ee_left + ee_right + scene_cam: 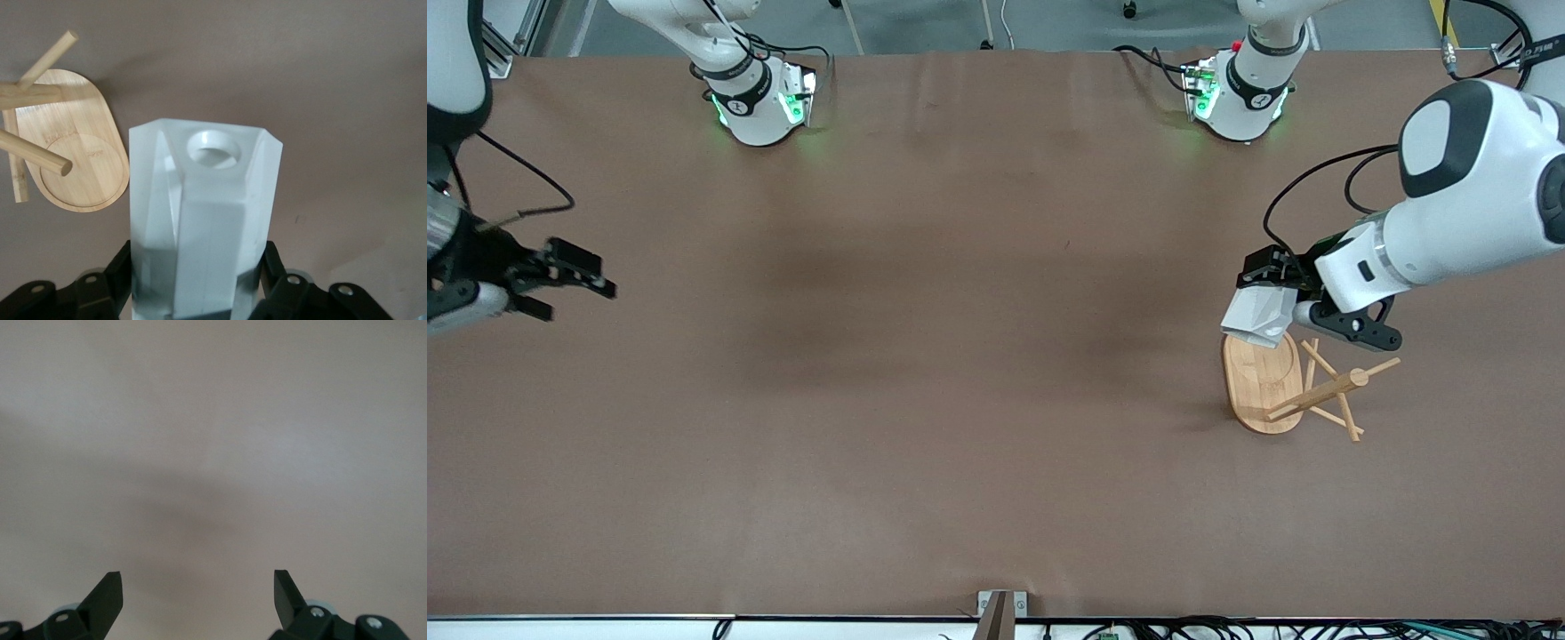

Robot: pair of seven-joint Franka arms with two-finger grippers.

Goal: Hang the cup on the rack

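My left gripper [1267,289] is shut on the white faceted cup [1258,318] and holds it in the air over the end of the rack's oval base that is farther from the front camera. In the left wrist view the cup [203,220] fills the middle between the black fingers [110,277], its round handle hole facing the camera. The bamboo rack [1303,387] stands at the left arm's end of the table, with its post and crossing pegs [1352,380]. It also shows in the left wrist view [73,157]. My right gripper [574,283] is open and empty over bare table at the right arm's end.
The brown table top [960,356] stretches between the two arms. The arm bases [760,102] stand along the edge farthest from the front camera. A small metal bracket [1000,609] sits at the nearest edge.
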